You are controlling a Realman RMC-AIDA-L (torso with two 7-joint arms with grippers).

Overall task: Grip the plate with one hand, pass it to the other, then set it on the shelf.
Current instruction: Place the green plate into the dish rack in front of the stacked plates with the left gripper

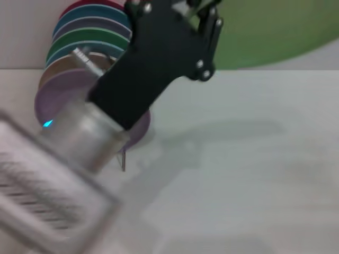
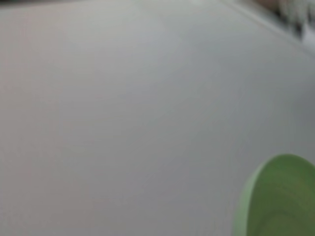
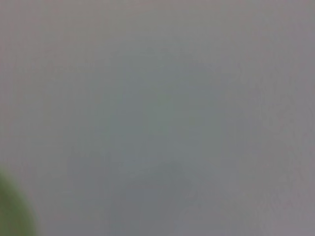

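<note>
A pale green plate [image 2: 280, 196] edge shows over the bare grey table [image 2: 123, 123].

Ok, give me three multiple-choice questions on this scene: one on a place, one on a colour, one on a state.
1. Where does the row of standing plates sit?
A. far left of the table
B. far right
C. near edge, centre

2. What colour is the frontmost plate in that row?
A. orange
B. lilac
C. black

3. The pale green plate is:
A. flat on the table
B. held in the air
C. standing in the row

Answers: 1 A, the row stands at the table's far left. 2 B, the lilac plate is nearest. 3 B, the left gripper meets the pale green plate's rim above the table.
</note>
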